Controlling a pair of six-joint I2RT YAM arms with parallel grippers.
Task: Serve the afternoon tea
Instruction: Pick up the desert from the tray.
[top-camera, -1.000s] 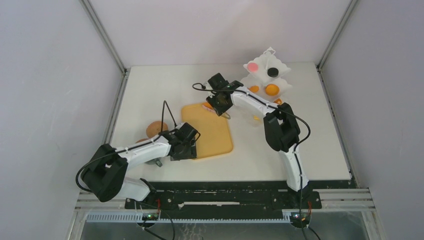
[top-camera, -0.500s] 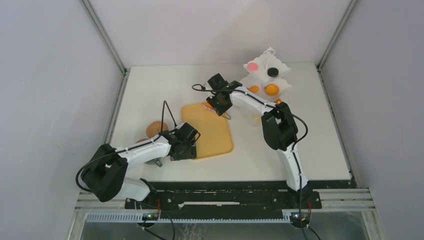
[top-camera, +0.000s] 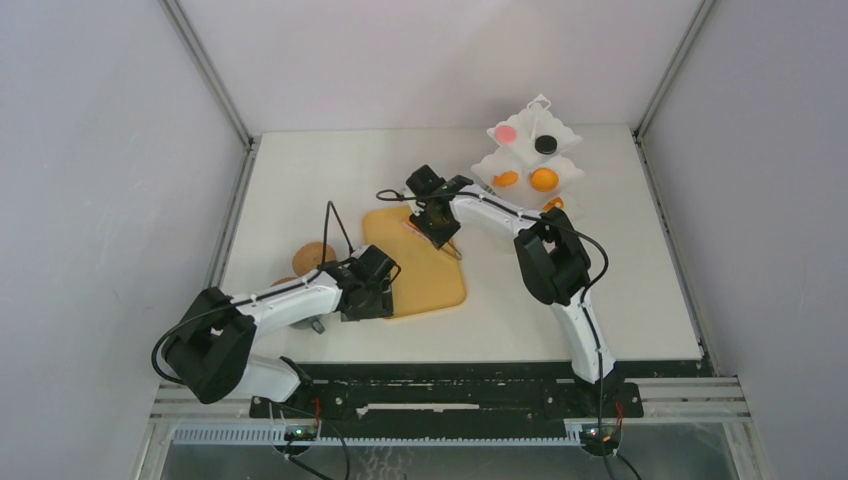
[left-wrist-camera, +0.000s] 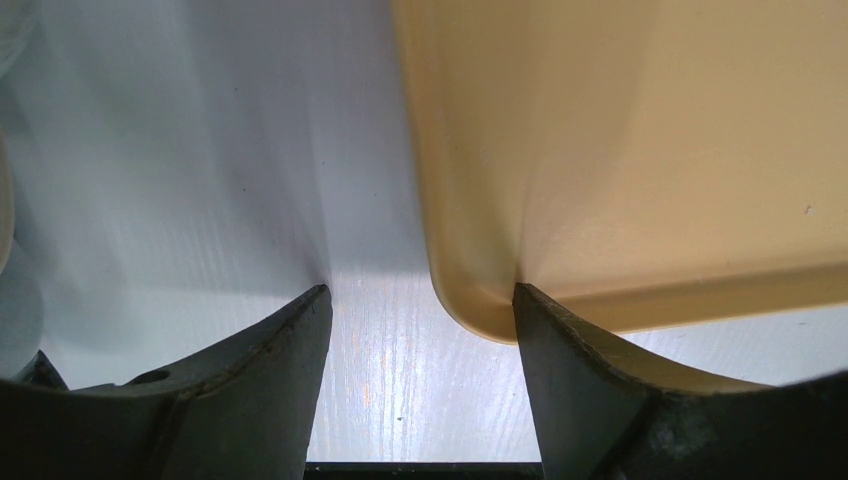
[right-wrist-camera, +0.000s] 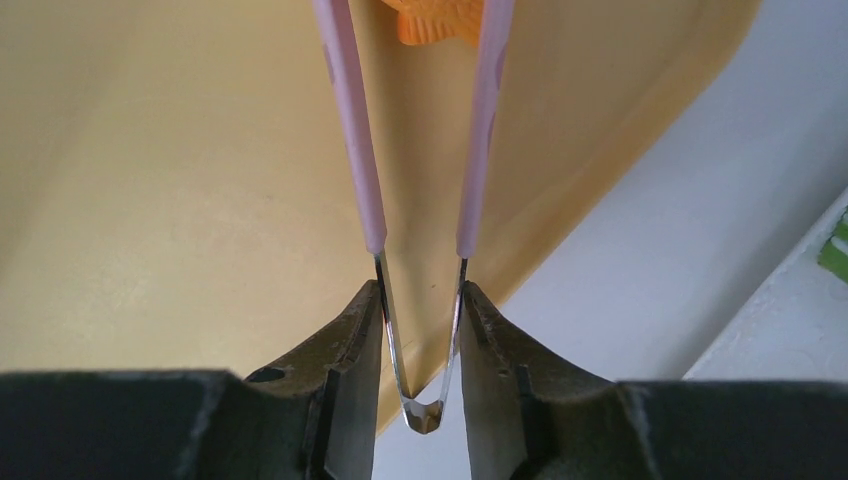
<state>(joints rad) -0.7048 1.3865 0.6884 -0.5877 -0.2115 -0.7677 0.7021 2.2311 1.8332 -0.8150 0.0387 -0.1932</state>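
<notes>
Pink tongs (right-wrist-camera: 352, 130), clamped in right hand (right-wrist-camera: 420, 296), now farther onto board (right-wrist-camera: 180, 200) with orange tart (right-wrist-camera: 436, 22); left hand (left-wrist-camera: 420, 302) apart.

No writing, label, brand mark, number or sign can be read in any view. The tan board (top-camera: 430, 275), the pink tongs (right-wrist-camera: 345, 120) and the orange tart (right-wrist-camera: 440, 25) on the board carry no lettering.

Plain yellow-tan board (top-camera: 430, 275), white table (top-camera: 300, 190). Pale pink tongs (right-wrist-camera: 347, 130), silvery at the bend. Bright orange pastry (right-wrist-camera: 432, 22). White stand (top-camera: 520, 160), pink round (top-camera: 506, 132), black round (top-camera: 545, 144). Cork-brown coaster (top-camera: 315, 257), kinda speckly.
</notes>
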